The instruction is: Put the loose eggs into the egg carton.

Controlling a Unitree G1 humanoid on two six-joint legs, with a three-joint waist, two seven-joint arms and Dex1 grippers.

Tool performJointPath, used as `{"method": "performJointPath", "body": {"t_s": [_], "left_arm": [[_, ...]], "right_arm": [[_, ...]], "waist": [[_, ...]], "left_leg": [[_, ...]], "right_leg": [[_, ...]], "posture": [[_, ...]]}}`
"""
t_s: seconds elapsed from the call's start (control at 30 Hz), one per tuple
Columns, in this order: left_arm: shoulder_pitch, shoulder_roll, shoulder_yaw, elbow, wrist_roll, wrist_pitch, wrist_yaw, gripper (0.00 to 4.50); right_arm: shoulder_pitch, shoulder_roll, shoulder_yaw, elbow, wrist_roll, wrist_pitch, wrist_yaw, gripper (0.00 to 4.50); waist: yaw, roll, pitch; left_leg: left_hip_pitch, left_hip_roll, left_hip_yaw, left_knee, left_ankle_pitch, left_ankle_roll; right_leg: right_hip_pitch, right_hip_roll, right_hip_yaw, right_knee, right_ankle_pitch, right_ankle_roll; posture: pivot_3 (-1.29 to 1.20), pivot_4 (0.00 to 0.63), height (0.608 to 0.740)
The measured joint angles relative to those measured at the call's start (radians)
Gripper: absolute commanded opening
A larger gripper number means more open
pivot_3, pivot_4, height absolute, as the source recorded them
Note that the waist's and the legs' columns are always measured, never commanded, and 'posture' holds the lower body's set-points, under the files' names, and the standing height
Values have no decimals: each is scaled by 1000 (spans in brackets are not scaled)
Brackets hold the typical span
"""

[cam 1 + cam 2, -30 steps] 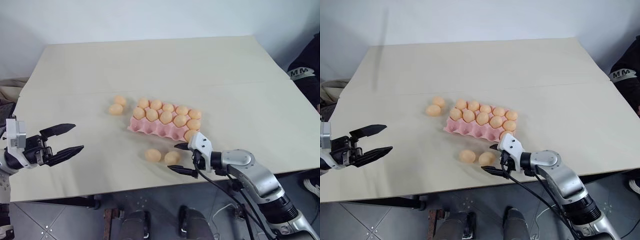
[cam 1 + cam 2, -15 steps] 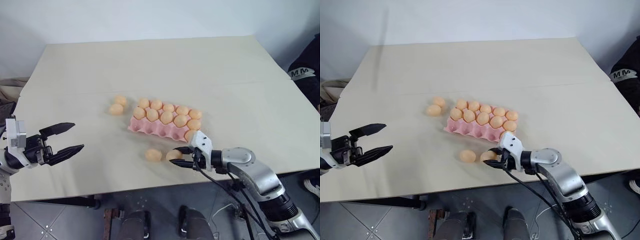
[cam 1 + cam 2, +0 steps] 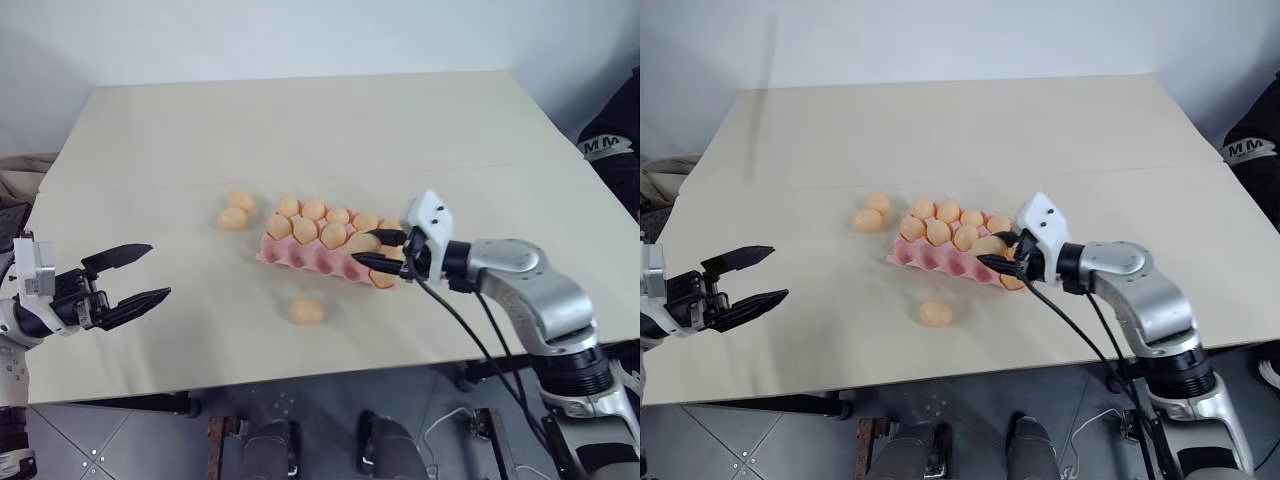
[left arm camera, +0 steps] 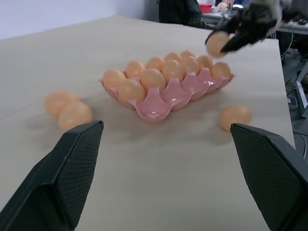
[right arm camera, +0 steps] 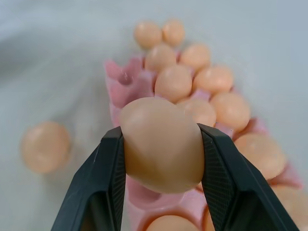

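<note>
Looking down on pale bench (image 3: 300, 130), egg carton (image 3: 300, 258) pink, mid-bench, most cups filled. My right gripper (image 3: 378, 250) hovers above carton's near right end, clamped on one egg (image 5: 162, 143), fingers (image 5: 109, 178) pressing both sides. My left gripper (image 3: 135, 276) well apart at bench's left edge, jaws spread wide, nothing between. One loose egg (image 3: 307, 311) lies on bench near carton's front edge. Two more eggs (image 3: 235, 210) sit together just beside carton's far left corner.
</note>
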Motion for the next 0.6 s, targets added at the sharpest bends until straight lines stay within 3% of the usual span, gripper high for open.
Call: {"method": "performJointPath", "body": {"t_s": [0.47, 0.6], "left_arm": [[0, 0, 0, 0, 0, -10, 23, 4500], [3, -3, 0, 0, 0, -10, 31, 4500]], "right_arm": [[-23, 39, 49, 113, -79, -68, 7, 1772], [-23, 39, 50, 116, -85, -69, 13, 3020]], "waist": [[-3, 0, 0], [-3, 0, 0]], "left_leg": [[0, 1, 6, 0, -1, 2], [0, 1, 8, 0, -1, 2]], "right_leg": [[-4, 0, 1, 2, 0, 0], [-5, -1, 2, 2, 0, 0]], "posture": [[0, 150, 740], [0, 150, 740]]}}
